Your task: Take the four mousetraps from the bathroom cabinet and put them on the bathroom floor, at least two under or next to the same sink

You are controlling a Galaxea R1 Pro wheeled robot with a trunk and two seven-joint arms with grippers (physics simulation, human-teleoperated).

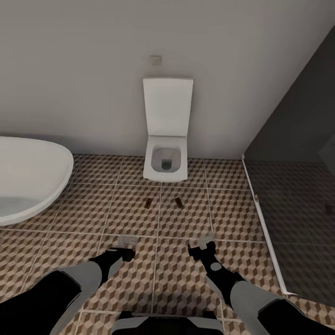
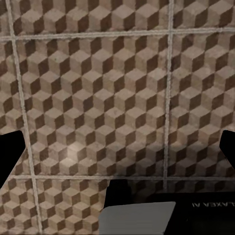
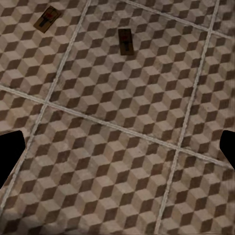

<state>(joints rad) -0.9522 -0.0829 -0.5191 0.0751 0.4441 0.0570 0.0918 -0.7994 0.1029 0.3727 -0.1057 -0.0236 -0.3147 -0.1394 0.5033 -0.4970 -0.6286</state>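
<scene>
Brown-and-beige cube tiles of the bathroom floor lie under both my arms, and two mousetraps are on them already: one and another, near each other and just in front of the white toilet. My right wrist camera also finds them, the first tilted and the second more straight. My left gripper and my right gripper hover high above the tiles with nothing between the fingers; in both wrist views the dark fingertips sit at the far edges, so I judge the jaws wide apart. The bathtub is at my left. I see no sink here, and this is the risk: traps left beside the toilet would probably not count as next to a sink. Also, if my base rolls forward, it could push or cover these small boards.
</scene>
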